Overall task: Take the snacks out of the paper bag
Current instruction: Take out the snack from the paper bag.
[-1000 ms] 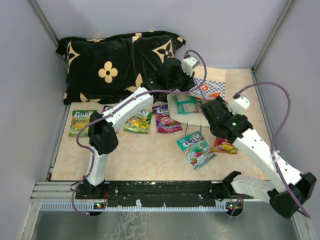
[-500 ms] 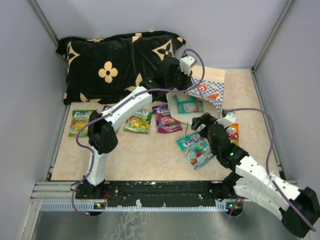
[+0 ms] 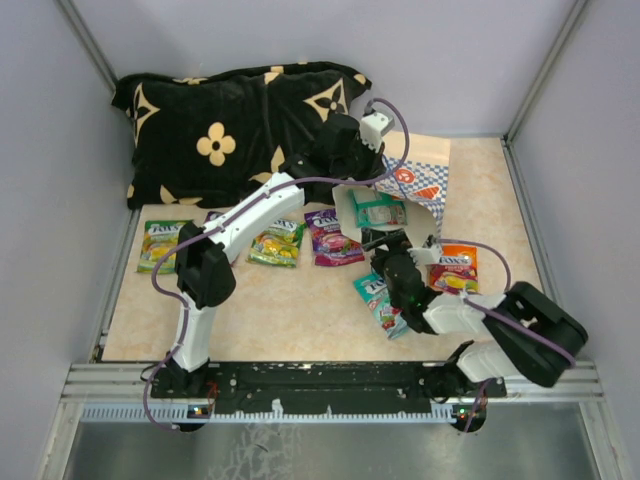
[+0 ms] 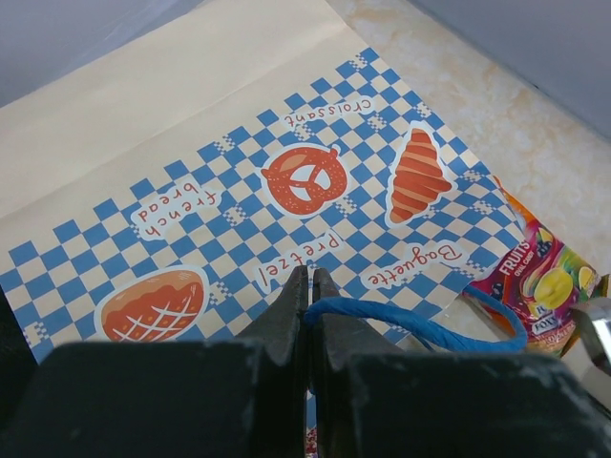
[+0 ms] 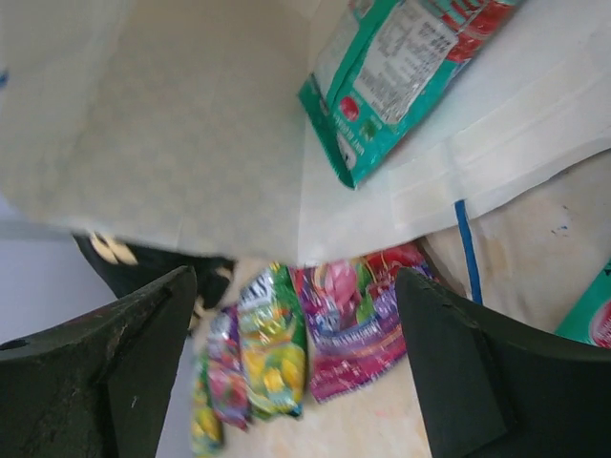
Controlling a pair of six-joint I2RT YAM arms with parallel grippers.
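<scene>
While in bag [image 5: 172, 124], snack [image 5: 401, 76] beyond jaws.

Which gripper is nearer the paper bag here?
Left. The left gripper is shut on the blue cord handle of the paper bag, above its checkered side. The right gripper hangs open before the bag's mouth, facing the teal packet inside.

Paper bag [image 3: 425, 172]: blue-and-white checkered with orange bakery motifs and a plain cream inside, lying on its side near the table's far right corner, mouth open toward the near edge. Teal packet [image 3: 378, 210]: flat in the bag's mouth. Green packet [image 3: 163, 245], yellow-green packet [image 3: 277, 243] and magenta packet [image 3: 333, 238]: a row across the table's middle, starting by the left edge. Second teal packet [image 3: 378, 300] and orange packet [image 3: 455, 272]: on the table, nearer than the bag.
</scene>
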